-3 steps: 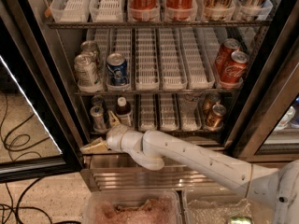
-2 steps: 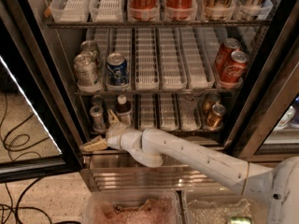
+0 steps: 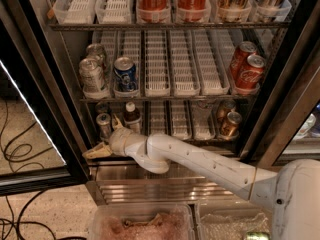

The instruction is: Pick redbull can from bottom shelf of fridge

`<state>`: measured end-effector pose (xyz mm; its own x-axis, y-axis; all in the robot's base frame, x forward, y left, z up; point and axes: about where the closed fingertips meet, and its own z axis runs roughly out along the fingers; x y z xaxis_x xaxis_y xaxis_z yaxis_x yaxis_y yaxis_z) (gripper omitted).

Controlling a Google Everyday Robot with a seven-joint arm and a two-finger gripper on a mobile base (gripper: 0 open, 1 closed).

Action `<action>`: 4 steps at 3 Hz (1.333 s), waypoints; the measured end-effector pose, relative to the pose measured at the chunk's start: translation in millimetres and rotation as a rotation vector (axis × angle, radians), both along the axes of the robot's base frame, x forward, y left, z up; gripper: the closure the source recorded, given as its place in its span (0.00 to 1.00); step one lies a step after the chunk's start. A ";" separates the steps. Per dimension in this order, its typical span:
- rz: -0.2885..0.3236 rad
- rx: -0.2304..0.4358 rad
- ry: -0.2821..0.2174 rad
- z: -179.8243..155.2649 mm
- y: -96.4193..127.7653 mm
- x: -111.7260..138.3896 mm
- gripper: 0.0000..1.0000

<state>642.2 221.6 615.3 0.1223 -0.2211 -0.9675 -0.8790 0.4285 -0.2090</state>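
Redbull can: it is stood upright at the front left of the bottom shelf, in the gap framed by the spread jaws.
Surface: a wire rack with white slotted lane dividers is seen, running off to the right of the jaws. Little headroom is left under the rack above.
Fridge: a black door frame is seen left of the jaws, and a ribbed steel base directly below them.
Room: a speckled floor with black cables is seen low to the left of the jaws. Two clear plastic tubs are placed well below them.
Neighbours: a brown bottle with a white cap is set just right of the jaws. Bronze-gold cans are kept far to their right on the same rack. A blue can and silver cans are lined up above the jaws, with red cola cans up to the right.
Can's look: a slim silver body and silver top are shown, narrower than the blue can above.
Gripper: it is carried on a white arm at the shelf's front left edge.
Jaws: they are spread wide apart. One tan finger is raised beside the can's right side. The other is pointed down and left, below the can.
Contact: whether the can is touched cannot be told.
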 end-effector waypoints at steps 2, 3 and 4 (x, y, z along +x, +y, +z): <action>0.000 0.000 0.000 0.0 0.0 0.0 0.18; 0.000 0.000 0.000 0.0 0.1 0.0 0.42; 0.000 0.000 0.000 0.0 0.1 0.0 0.65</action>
<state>642.1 221.7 615.3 0.1224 -0.2210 -0.9676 -0.8791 0.4284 -0.2090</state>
